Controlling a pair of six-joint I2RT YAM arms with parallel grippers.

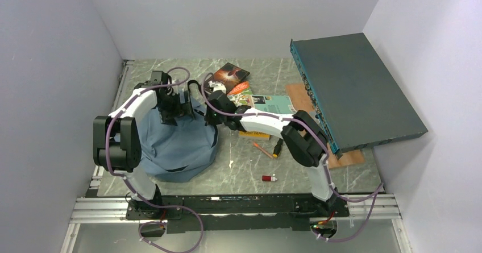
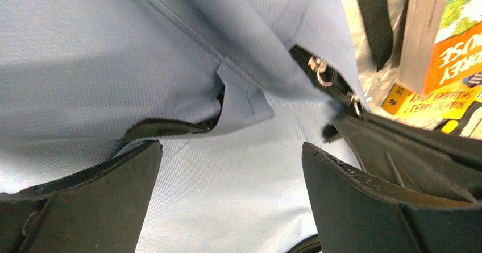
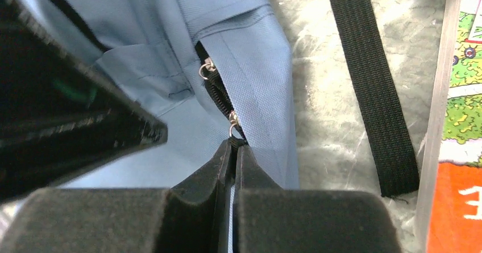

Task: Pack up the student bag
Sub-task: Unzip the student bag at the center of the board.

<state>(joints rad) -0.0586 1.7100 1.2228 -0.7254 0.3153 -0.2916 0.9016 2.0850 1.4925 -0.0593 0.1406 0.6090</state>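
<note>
The student bag (image 1: 179,142), soft dusty-blue fabric, lies slumped on the left half of the grey marbled table (image 1: 250,165), just past the aluminium rail (image 1: 239,204) that carries both arm bases. The left arm folds up over the bag's near left side, elbow high, forearm reaching forward; the left gripper (image 2: 230,150) points down at the bag's far top with its fingers spread wide over bare fabric, holding nothing. The right arm stretches from its base diagonally left across the table; the right gripper (image 3: 233,145) has its fingers pressed flat together, tips right at a metal zipper ring (image 3: 233,129) on the black zipper (image 3: 219,94), though whether they pinch anything cannot be told. A black strap (image 3: 369,88) lies on the table beside it. In the open middle sit a small red tube (image 1: 269,178) and an orange pencil (image 1: 261,149). Farther back lie paperback books (image 1: 258,102); at far right a dark teal flat box (image 1: 355,88) rests tilted on a wooden board (image 1: 347,157). Plain pale walls (image 1: 239,14) enclose three sides
</note>
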